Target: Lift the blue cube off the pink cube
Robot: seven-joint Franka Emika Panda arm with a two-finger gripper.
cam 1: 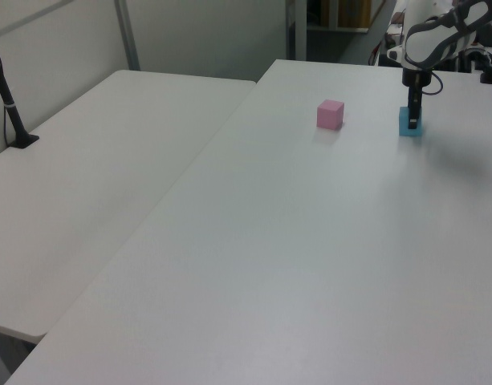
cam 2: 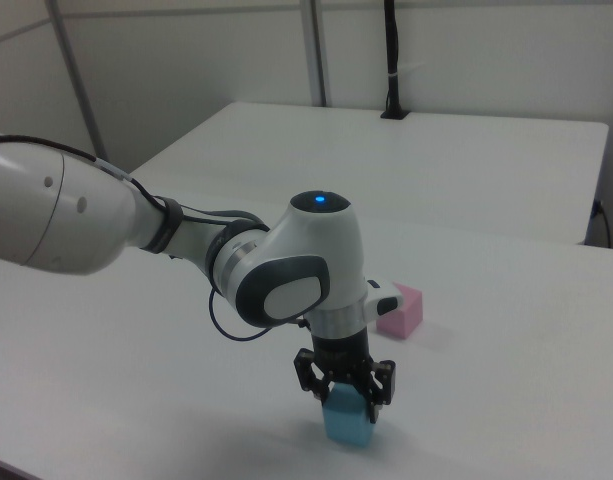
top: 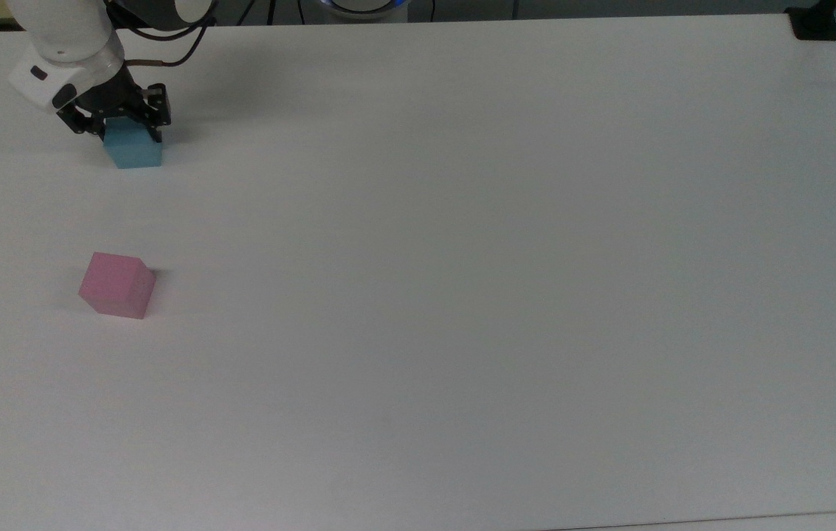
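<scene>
Nothing lies between the 2 cubes on the broad white matte table [top: 462, 258]. 1 pale pink matte foam cube [top: 117, 285] sits alone, well apart from 1 light sky-blue matte foam cube [top: 134, 150], which rests on the table. The black two-finger gripper [top: 121, 124] is opening around the blue cube's top. A second white table [cam 1: 93, 184] adjoins.

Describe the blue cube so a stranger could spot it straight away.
Start at the white table and follow the white robot arm down to its black gripper. The blue cube sits between its fingers; the only other block, the pink cube, stands alone.
</scene>
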